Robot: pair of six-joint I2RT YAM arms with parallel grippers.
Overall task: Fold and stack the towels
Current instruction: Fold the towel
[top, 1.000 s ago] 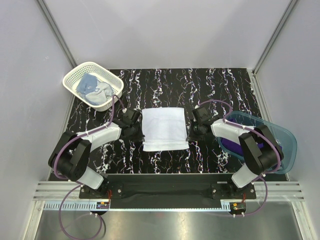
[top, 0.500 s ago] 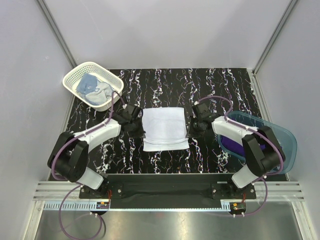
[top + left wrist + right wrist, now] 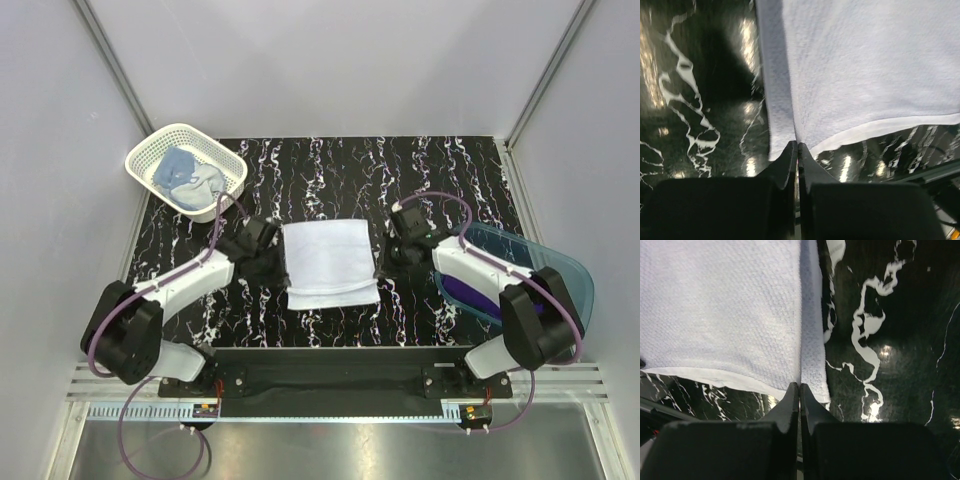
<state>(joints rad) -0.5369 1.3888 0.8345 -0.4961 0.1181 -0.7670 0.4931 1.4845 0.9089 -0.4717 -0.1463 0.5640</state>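
A white towel, folded to a rectangle, lies in the middle of the black marbled table. My left gripper is at the towel's left side near its front corner. In the left wrist view the left gripper is shut, pinching the white towel at its edge. My right gripper is at the towel's right side. In the right wrist view the right gripper is shut on a fold of the white towel. A light blue towel lies in the basket. A purple towel shows inside the tub, partly hidden by the right arm.
A white lattice basket stands at the back left corner of the table. A translucent blue tub sits at the right edge, under the right arm's elbow. Grey walls close in both sides and the back.
The right gripper has closed on the towel's right edge. Both arms have shifted toward the near side, and the towel's front edge has come slightly nearer.
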